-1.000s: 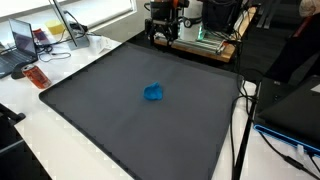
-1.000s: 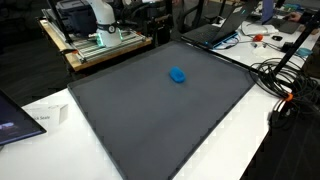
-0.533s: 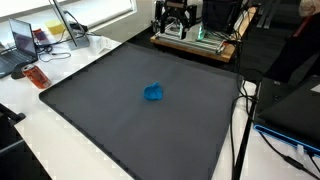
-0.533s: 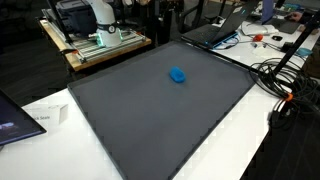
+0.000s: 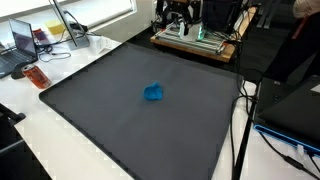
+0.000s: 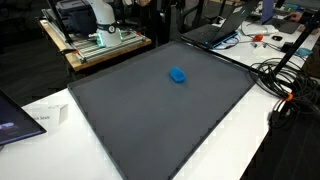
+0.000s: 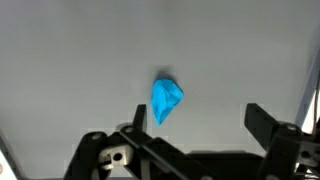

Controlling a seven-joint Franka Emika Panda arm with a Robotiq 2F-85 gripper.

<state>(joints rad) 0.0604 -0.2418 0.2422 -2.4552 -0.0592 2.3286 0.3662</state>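
A small, crumpled bright-blue soft lump (image 5: pixel 153 93) lay near the middle of a dark grey mat (image 5: pixel 100 115) that covered most of the white counter (image 5: pixel 50 130). The black claw (image 7: pixel 198 112) hung high over the mat, well apart from the lump, with its jaws spread wide and empty.

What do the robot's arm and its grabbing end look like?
The arm is white, with smooth, rounded segments. The gripper is black and built of angular linked bars, ending in two flat black fingers.
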